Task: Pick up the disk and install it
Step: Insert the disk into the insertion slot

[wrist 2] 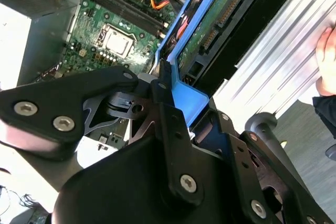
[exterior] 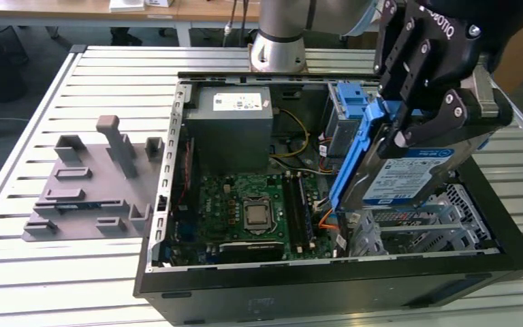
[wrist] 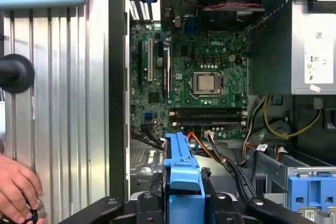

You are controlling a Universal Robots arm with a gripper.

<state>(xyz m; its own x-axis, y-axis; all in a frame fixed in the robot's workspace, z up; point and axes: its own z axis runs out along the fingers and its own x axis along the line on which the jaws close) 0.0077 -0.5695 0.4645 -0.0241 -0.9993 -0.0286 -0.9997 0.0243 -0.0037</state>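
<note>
Nearest me, the black case (exterior: 334,286) lies open on the slatted desk (exterior: 25,286), its motherboard (exterior: 252,211) bare in the lower middle of the exterior view. At the exterior view's right the hand (exterior: 430,122) is clamped tight on the upper end of the disk (exterior: 407,174). The disk hangs tilted, its blue bracket (exterior: 353,150) along one edge and its lower end over the drive cage (exterior: 425,225); I cannot tell whether they touch. At the exterior view's left a grey fixture (exterior: 93,184) sits on the desk. Farther back stands the power supply (exterior: 229,129), then the arm's base (exterior: 278,48). In the first wrist view a person's fingers (wrist: 18,192) are over the desk outside the case.
</note>
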